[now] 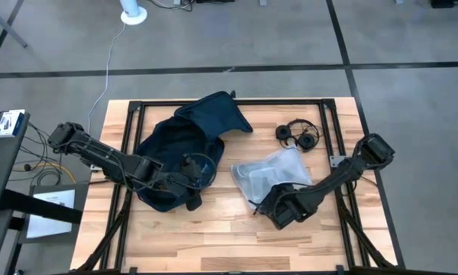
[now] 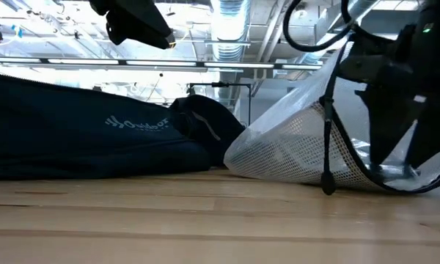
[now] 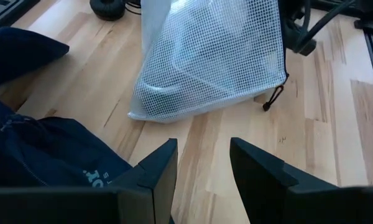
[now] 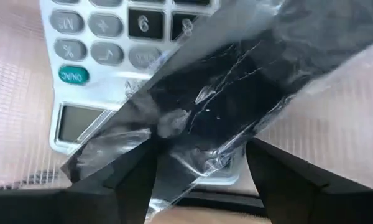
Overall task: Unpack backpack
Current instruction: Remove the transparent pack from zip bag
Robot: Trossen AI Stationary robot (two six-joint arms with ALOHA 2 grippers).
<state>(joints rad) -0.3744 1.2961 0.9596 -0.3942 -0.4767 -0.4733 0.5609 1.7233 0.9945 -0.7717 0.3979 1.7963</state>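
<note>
- Backpack (image 1: 185,149) lies flat on the left half of the desk (image 1: 214,244), mouth flap folded out toward the far centre. Long axis runs roughly from near-left to far-right.
- Left hand (image 1: 192,183) hovers at the backpack's near-right edge, over the fabric rim. In the left wrist view its fingers (image 3: 158,177) stand apart with bare wood between them, gripping nothing.
- Clear mesh pouch (image 1: 271,174) lies on the desk just right of the backpack, already outside it. A calculator (image 4: 93,68) shows inside it in the right wrist view.
- Right hand (image 1: 278,208) sits at the pouch's near end. Its fingers (image 4: 133,180) straddle crumpled plastic; they do not pinch it, and whether they are closing on it or letting go cannot be told from this close view.
- Headphones (image 1: 298,136) rest far right, well apart from both hands.
- Key relation: the backpack lies directly at the left hand, and to the left of the right hand with the pouch between them. Left arm is clearly nearer.
- Judgement: any further reach into the backpack falls to the left arm, heading farther out along the long axis toward the opening.
</note>
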